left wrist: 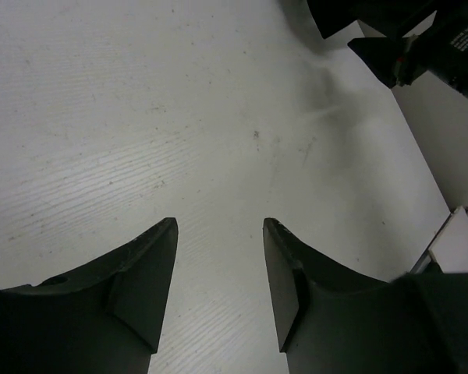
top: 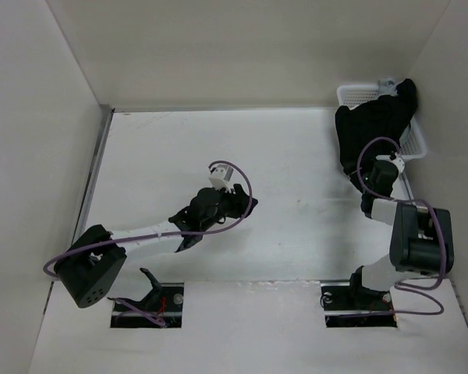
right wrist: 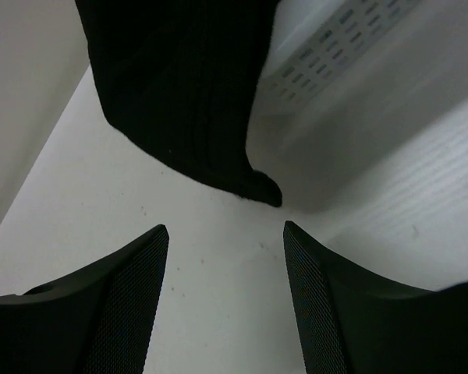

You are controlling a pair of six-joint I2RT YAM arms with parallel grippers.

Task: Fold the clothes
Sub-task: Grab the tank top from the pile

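Left gripper (left wrist: 218, 226): jaws spread wide with nothing between them, hanging over bare tabletop near the middle of the table.
Table (top: 296, 226): white, with faint scuffs and specks.
Right gripper (right wrist: 226, 230): jaws spread wide and empty, low over the table on the right side, pointed at the shirt's hanging edge and just short of it, not touching.
Black shirt (top: 374, 121): bunched in the far right corner, draped over the basket's near rim, its lower part spilling down onto the table.
Basket (top: 357, 95): white perforated plastic, in the far right corner near the wall, largely covered by the shirt.
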